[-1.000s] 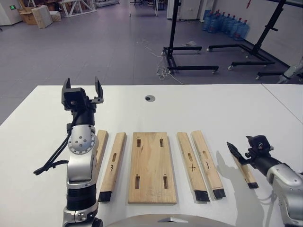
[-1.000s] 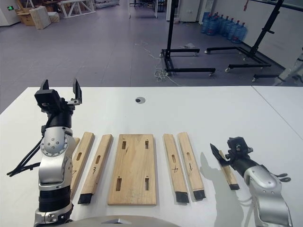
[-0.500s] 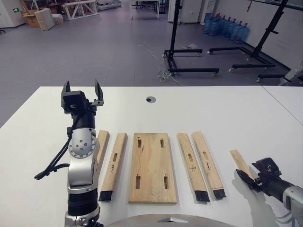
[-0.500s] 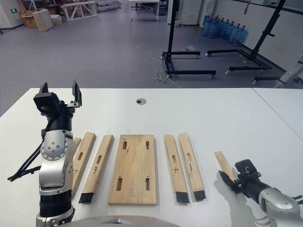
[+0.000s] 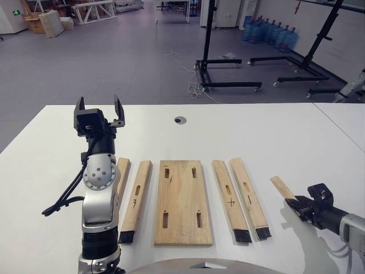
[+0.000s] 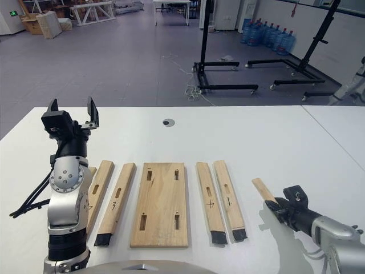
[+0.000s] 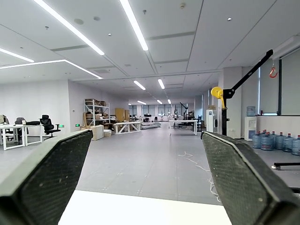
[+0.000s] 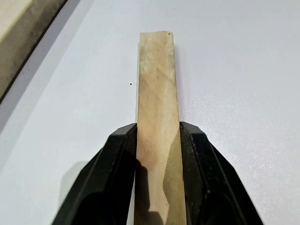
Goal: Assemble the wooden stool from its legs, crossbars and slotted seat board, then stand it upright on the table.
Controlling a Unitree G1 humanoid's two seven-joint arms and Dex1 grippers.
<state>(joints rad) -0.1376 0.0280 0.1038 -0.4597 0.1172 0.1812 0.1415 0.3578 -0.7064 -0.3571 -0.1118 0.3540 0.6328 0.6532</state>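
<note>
Head view: the slotted seat board (image 5: 182, 201) lies flat on the table (image 5: 256, 131) between paired legs (image 5: 136, 200). To their right, the right gripper (image 5: 292, 201) clamps a crossbar (image 5: 282, 187).

Left wrist view: the left gripper (image 7: 147, 178) has its fingers (image 7: 44, 176) wide apart.

Right wrist view: both fingers (image 8: 108, 178) pinch the crossbar (image 8: 158, 117).

Silver left arm (image 5: 96, 205), screwed round joint cap (image 5: 97, 176), black cable (image 5: 60, 201), black jaws

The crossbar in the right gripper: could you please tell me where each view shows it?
Left eye view: crossbar, far right of the table.
Right eye view: crossbar, same spot.
Right wrist view: crossbar, centre, clamped by right gripper.
Left wrist view: faces the hall.
Landmark: rightmost leg.
</note>
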